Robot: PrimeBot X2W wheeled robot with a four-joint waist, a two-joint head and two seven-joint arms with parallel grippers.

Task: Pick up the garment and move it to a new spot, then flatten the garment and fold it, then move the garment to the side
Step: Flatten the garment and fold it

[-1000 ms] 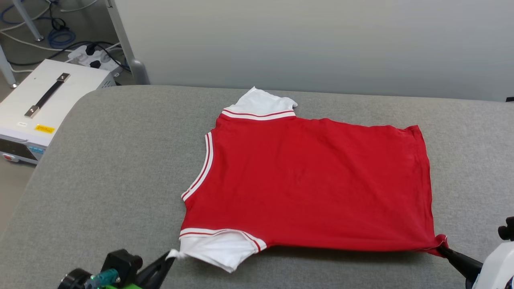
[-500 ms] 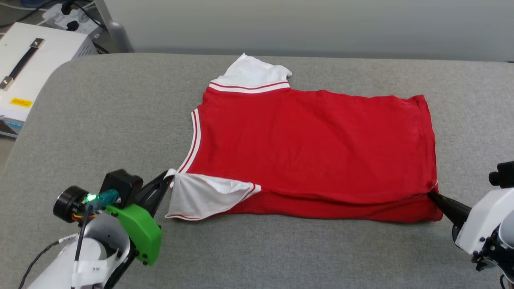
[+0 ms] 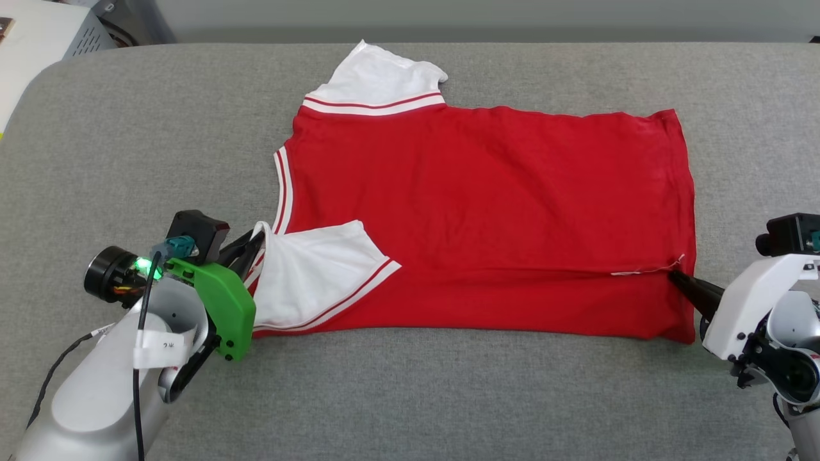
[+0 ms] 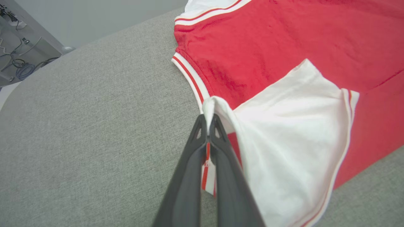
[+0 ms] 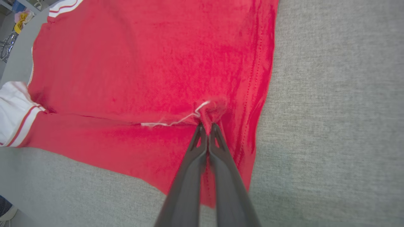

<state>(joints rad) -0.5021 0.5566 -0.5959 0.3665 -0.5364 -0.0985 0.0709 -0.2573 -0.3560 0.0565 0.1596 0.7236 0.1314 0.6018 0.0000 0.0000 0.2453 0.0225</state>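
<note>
The garment (image 3: 487, 211), a red jersey shirt with white striped-trim sleeves, lies plain side up on the grey padded table (image 3: 128, 141). Its near edge is folded over onto the body. My left gripper (image 3: 255, 242) is shut on the tip of the near white sleeve (image 3: 314, 269), which lies turned onto the red cloth; the left wrist view shows the sleeve (image 4: 290, 138) pinched at the left gripper's (image 4: 208, 121) tips. My right gripper (image 3: 674, 276) is shut on the near hem corner; in the right wrist view the right gripper (image 5: 206, 126) pinches bunched red cloth of the garment (image 5: 142, 63) beside a loose white thread.
The far white sleeve (image 3: 378, 80) lies flat near the table's back edge. A white equipment case (image 3: 32, 38) stands off the table's far left corner. Bare grey padding runs along the front and both sides of the shirt.
Both grippers carried the garment's near edge away from me, folding the sleeve and the hem onto the body. The head camera tipped down, so the table shifted up in view.
</note>
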